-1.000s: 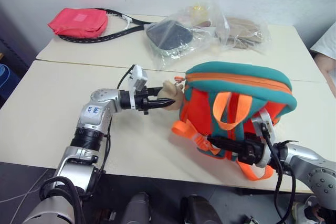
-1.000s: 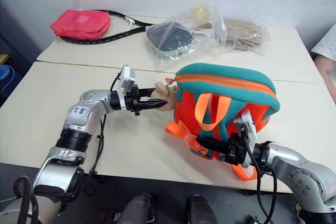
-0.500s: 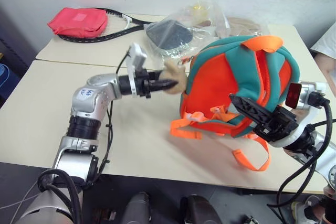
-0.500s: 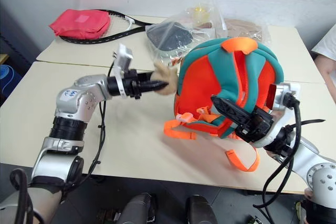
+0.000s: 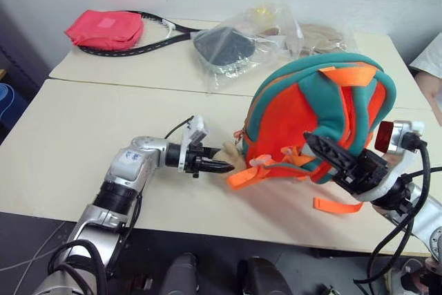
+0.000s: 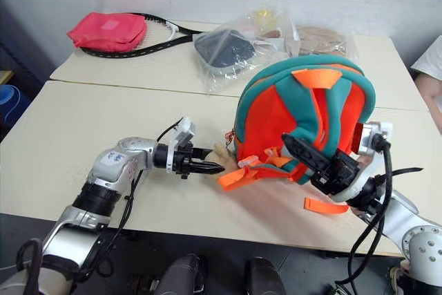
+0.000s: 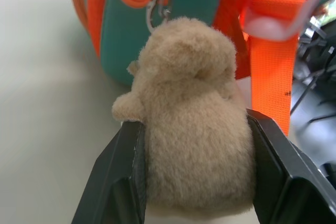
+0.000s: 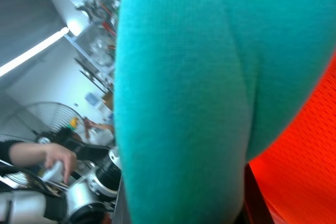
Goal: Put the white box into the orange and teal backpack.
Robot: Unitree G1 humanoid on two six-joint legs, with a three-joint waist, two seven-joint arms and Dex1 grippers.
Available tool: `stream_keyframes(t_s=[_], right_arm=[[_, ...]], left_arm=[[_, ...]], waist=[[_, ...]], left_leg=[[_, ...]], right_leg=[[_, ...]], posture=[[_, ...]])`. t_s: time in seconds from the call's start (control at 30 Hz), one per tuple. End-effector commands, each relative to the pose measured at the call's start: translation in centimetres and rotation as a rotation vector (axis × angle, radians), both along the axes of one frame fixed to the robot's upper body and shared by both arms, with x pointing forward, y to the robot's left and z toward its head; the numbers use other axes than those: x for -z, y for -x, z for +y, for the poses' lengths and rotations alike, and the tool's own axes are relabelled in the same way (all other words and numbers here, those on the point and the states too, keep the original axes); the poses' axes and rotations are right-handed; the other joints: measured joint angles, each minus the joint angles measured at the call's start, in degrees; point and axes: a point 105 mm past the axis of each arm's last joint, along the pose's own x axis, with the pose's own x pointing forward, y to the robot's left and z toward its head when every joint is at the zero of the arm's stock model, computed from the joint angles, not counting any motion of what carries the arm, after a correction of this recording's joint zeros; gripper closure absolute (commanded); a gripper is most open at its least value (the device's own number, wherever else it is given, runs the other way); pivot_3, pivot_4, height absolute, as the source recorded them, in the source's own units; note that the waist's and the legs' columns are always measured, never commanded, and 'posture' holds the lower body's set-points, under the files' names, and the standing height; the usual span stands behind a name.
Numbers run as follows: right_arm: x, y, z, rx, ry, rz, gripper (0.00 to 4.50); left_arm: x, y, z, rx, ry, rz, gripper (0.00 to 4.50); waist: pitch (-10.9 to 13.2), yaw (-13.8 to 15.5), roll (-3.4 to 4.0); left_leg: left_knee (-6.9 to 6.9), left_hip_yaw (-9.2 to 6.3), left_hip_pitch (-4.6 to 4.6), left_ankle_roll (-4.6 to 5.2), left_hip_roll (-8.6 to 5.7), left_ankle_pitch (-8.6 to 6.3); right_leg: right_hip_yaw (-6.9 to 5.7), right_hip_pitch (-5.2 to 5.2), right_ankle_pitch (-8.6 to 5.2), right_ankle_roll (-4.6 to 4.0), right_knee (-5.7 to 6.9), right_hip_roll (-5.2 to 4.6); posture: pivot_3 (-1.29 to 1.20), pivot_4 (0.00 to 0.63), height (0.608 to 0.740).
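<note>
Left eye view: one orange and teal backpack (image 5: 314, 119) stood on one table (image 5: 62, 143), left gripper (image 5: 222, 166) clamped on its plush toy's body, right gripper (image 5: 324, 151) pinched shut on its fabric.

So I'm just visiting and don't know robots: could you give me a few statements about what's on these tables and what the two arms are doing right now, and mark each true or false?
1. The left gripper is closed on the body of the tan plush toy attached to the orange and teal backpack. True.
2. The backpack lies flat on the table. False: it is tipped up, held on the side of the right gripper.
3. A red pouch sits on the far table beside a racket. True.
4. The racket lies on top of the backpack. False: it is on the far table, away from the backpack.
5. Clear plastic bags lie behind the backpack. True.
</note>
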Motion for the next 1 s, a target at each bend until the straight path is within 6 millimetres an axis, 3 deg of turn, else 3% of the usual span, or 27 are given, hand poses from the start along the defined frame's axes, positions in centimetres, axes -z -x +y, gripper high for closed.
stream_keyframes(t_s=[0.03, 0.1, 0.2, 0.27, 0.37, 0.47, 0.57, 0.7, 0.8, 1.0], right_arm=[[0.5, 0.5, 0.5, 0.007, 0.107, -0.059, 4.48], [1.1, 0.1, 0.4, 0.051, 0.164, -0.083, 4.48], [2.3, -0.1, 0.2, 0.088, 0.339, -0.132, 3.45], [2.3, -0.1, -0.8, 0.140, 0.409, -0.181, 2.98], [2.6, 0.5, -3.0, 0.192, 0.542, -0.247, 1.89], [3.8, 1.5, -5.9, 0.223, 0.751, -0.321, 0.85], [3.5, 2.1, -9.4, 0.282, 0.831, -0.341, 0.03], [4.5, 3.1, -14.2, 0.216, 1.039, -0.282, 0.03], [4.5, 2.3, -17.0, 0.302, 1.109, -0.322, 0.03], [5.6, 1.1, -17.5, 0.311, 1.157, -0.395, 0.03]], left_arm=[[-0.2, -0.8, 1.0, -0.049, 0.051, -0.087, 2.51], [-1.0, -1.1, 1.2, -0.060, 0.081, -0.127, 2.51], [-2.6, -1.2, 2.8, -0.078, 0.092, -0.196, 1.52], [-3.0, -1.3, 4.4, -0.104, 0.047, -0.252, 1.07], [-3.4, -1.0, 7.2, -0.144, -0.003, -0.296, 0.04], [-3.2, 0.5, 9.7, -0.135, -0.064, -0.326, 0.00], [-2.6, 2.1, 12.2, -0.208, -0.085, -0.338, 0.00], [-1.3, 3.6, 15.2, -0.363, -0.156, -0.411, 0.00], [-0.5, 3.6, 16.6, -0.461, -0.189, -0.426, 0.00], [0.7, 5.3, 16.9, -0.447, -0.256, -0.440, 0.00]], waist=[[0.00, -0.06, 0.00], [0.00, -0.07, 0.00], [0.00, -0.13, 0.00], [0.00, -0.10, 0.00], [0.00, -0.05, 0.00], [0.01, -0.01, 0.02], [0.01, -0.05, 0.02], [0.05, -0.14, 0.07], [0.05, -0.06, 0.08], [0.04, -0.26, 0.24]], left_leg=[[-0.01, 0.01, 0.00, 0.01, 0.00, 0.00], [-0.01, 0.00, -0.01, 0.07, 0.00, -0.03], [-0.02, 0.02, -0.01, 0.08, 0.00, -0.04], [-0.06, 0.03, -0.02, 0.00, 0.00, 0.00], [-0.11, 0.03, -0.03, -0.02, 0.02, 0.01], [-0.11, 0.07, -0.03, 0.02, -0.01, -0.02], [-0.06, 0.08, 0.01, 0.09, -0.03, -0.07], [-0.12, 0.13, 0.15, 0.40, -0.06, -0.26], [-0.18, 0.11, 0.27, 0.40, -0.01, -0.27], [-0.27, 0.23, 0.37, 0.36, -0.01, -0.28]], right_leg=[[0.02, 0.00, 0.00, 0.00, 0.00, 0.00], [0.01, -0.03, 0.00, 0.00, 0.02, 0.00], [0.03, -0.06, 0.00, 0.00, 0.05, 0.01], [0.04, -0.11, 0.00, 0.00, 0.08, 0.02], [0.03, -0.11, 0.00, 0.00, 0.17, 0.04], [0.03, -0.03, 0.00, 0.00, 0.13, 0.01], [0.04, 0.06, 0.00, 0.00, -0.01, -0.04], [0.11, 0.10, 0.00, 0.00, -0.18, -0.13], [0.09, 0.19, -0.01, -0.01, -0.21, -0.10], [0.14, 0.15, -0.01, -0.02, -0.09, -0.11]], posture=[[0.00, 0.150, 0.740], [0.00, 0.150, 0.740], [0.00, 0.150, 0.740], [0.00, 0.150, 0.740], [0.00, 0.150, 0.740], [0.00, 0.150, 0.740], [0.00, 0.150, 0.740], [0.00, 0.150, 0.740], [0.00, 0.150, 0.740], [0.00, 0.150, 0.740]])
